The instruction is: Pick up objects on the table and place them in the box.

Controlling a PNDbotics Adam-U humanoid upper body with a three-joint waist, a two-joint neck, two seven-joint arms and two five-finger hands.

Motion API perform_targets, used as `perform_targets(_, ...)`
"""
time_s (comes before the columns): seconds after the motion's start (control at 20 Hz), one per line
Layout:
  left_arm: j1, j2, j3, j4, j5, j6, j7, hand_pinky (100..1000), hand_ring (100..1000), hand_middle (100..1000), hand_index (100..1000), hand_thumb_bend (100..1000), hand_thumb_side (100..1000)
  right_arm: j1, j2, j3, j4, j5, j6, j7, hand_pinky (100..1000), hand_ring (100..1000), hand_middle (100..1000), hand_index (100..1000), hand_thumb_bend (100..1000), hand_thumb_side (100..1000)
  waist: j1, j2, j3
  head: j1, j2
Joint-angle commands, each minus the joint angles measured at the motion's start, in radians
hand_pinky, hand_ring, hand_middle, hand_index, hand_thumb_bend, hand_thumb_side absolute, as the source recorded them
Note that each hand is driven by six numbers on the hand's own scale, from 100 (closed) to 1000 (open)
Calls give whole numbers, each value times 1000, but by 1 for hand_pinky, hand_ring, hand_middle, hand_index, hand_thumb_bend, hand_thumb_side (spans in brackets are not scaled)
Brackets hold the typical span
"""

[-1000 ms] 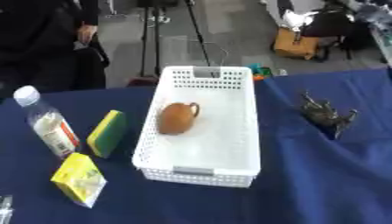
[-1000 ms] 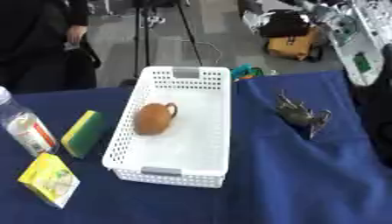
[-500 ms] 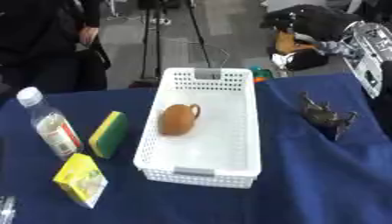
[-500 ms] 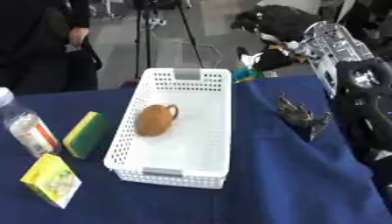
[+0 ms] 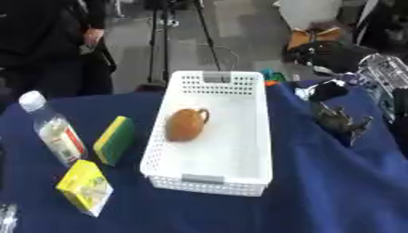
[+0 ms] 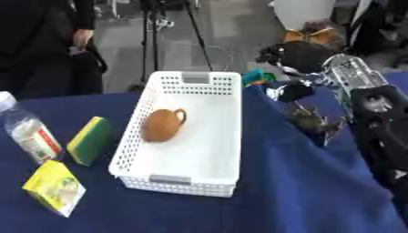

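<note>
While the white perforated box [image 5: 243,150] is sitting lengthwise near the middle of the tabletop, a brown clay jug [image 5: 186,124] is lying inside it, toward its left wall and nearer its far end — nothing else is showing in the box.

Along the table's left edge a clear plastic bottle [image 5: 52,129] with a white cap is standing upright. Just to its right a green and yellow sponge [image 5: 114,139] is resting on its edge, between the bottle and the box's left wall and touching neither. Toward the near left corner a yellow carton [image 5: 83,186] is lying apart from the sponge. A dark blue cloth [image 5: 318,191] is covering the tabletop. Beyond the far edge a grey floor, tripod legs and a person in dark clothes at the far left are showing, and some bags are lying on the floor at the far right.

Right of the box, near the table's right edge, a small dark spiky object [image 6: 315,123] is lying on the cloth; what it is cannot be made out. The robot's right arm is coming in from the right side, and its right hand [image 6: 288,92] is hanging just beyond and slightly left of that object, over the far right part of the tabletop. Its fingers are spread; whether it is touching the object cannot be told. The hand is well apart from the jug in the box.
</note>
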Motion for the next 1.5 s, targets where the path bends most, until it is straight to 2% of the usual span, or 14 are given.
perform_targets(0.05,-8,13,4,-16,0,0,-1,870,735,539,724,100,816,-3,-56,-14,-2,-16,-3,18,931,996,945,1000,291,680,-4,-16,0,6,-10)
perform_targets(0.1,-9,13,4,-16,0,0,-1,870,735,539,724,100,816,3,-65,-14,-5,-23,-6,30,931,996,945,1000,291,680,-4,-15,0,6,-10)
perform_targets(0.15,-8,13,3,-16,-1,0,-1,870,735,539,724,100,815,8,-71,-15,-9,-31,-7,40,926,1000,951,1000,348,584,-4,-14,0,8,-11)
perform_targets(0.2,-8,13,3,-16,-1,0,-1,870,735,539,724,100,815,12,-77,-18,-15,-42,-6,51,926,1000,951,1000,348,584,-3,-13,-1,9,-11)
perform_targets(0.25,-9,13,3,-16,-2,0,-1,869,735,540,724,100,814,16,-82,-20,-19,-53,-6,63,931,1000,983,1000,401,482,-3,-13,-1,11,-12)
perform_targets(0.5,-10,14,3,-16,-4,1,-3,870,735,539,724,100,814,25,-107,-34,-23,-161,7,179,955,1000,1000,1000,380,550,-4,-11,-4,15,-14)
perform_targets(0.8,-10,16,3,-16,-6,3,-2,870,735,539,724,100,816,29,-127,-37,-21,-240,83,309,959,1000,1000,1000,367,497,-8,-9,-6,17,-15)
perform_targets(1.0,-10,14,2,-16,-7,3,-3,870,736,539,724,100,818,32,-128,-42,-18,-269,123,362,944,1000,1000,1000,354,476,-10,-7,-7,16,-19)
perform_targets(1.1,-10,14,3,-16,-7,3,-3,870,736,539,724,100,818,35,-128,-44,-14,-273,153,383,941,1000,1000,1000,382,479,-10,-6,-7,16,-20)
perform_targets(1.15,-10,14,3,-16,-7,3,-2,871,736,539,724,100,818,35,-128,-44,-13,-274,168,393,941,1000,1000,1000,398,516,-10,-6,-7,16,-20)
perform_targets(1.2,-10,13,3,-16,-7,4,-2,871,736,539,724,100,818,35,-129,-46,-17,-266,205,389,937,1000,1000,1000,421,593,-11,-6,-7,15,-19)
perform_targets(1.35,-11,13,2,-16,-7,4,-2,871,736,539,723,100,820,39,-121,-41,-31,-241,285,358,932,1000,1000,1000,420,623,-12,-6,-7,13,-19)
perform_targets(1.5,-12,12,2,-16,-7,4,-2,871,736,539,723,100,818,47,-112,-32,-42,-251,295,366,938,1000,1000,1000,412,646,-16,-5,-8,15,-19)
